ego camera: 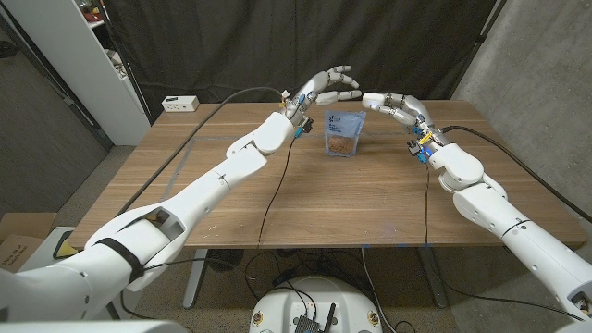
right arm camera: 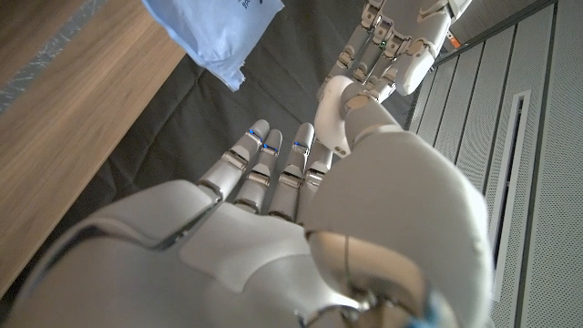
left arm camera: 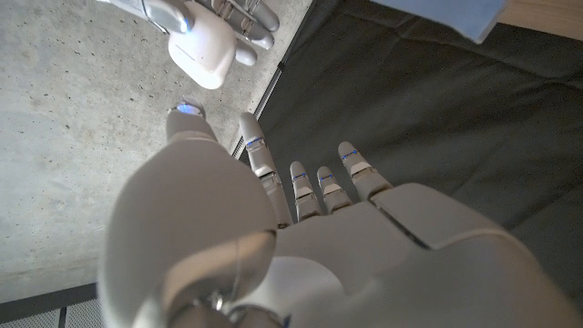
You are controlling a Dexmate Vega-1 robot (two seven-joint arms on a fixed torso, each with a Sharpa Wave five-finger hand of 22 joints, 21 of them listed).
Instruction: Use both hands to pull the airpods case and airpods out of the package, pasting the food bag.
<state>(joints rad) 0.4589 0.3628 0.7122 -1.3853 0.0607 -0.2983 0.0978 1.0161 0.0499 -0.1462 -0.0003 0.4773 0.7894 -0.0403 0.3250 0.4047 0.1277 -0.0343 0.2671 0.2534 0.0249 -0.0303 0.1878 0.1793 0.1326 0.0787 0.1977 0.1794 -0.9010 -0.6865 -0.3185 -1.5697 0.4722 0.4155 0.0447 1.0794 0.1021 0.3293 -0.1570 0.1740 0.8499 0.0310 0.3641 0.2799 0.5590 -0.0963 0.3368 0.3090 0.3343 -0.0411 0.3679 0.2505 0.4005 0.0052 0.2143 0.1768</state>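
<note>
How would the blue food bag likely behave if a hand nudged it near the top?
The bag stands upright on a narrow base on the table, so a high nudge would probably tip it. Its corner looks soft and creased in the right wrist view, so it would likely flex rather than stay stiff.

- We saw both arms stretched forward and raised above the counter (ego camera: 231,199), their hands meeting near the far middle.
- Our left hand (ego camera: 326,85) was lifted, its fingers (left arm camera: 314,178) spread and reaching toward the right hand, with nothing in it.
- Our right hand (ego camera: 393,104) pointed back at the left, fingers (right arm camera: 273,164) extended.
- In the left wrist view the right hand held a white airpods case (left arm camera: 202,47).
</note>
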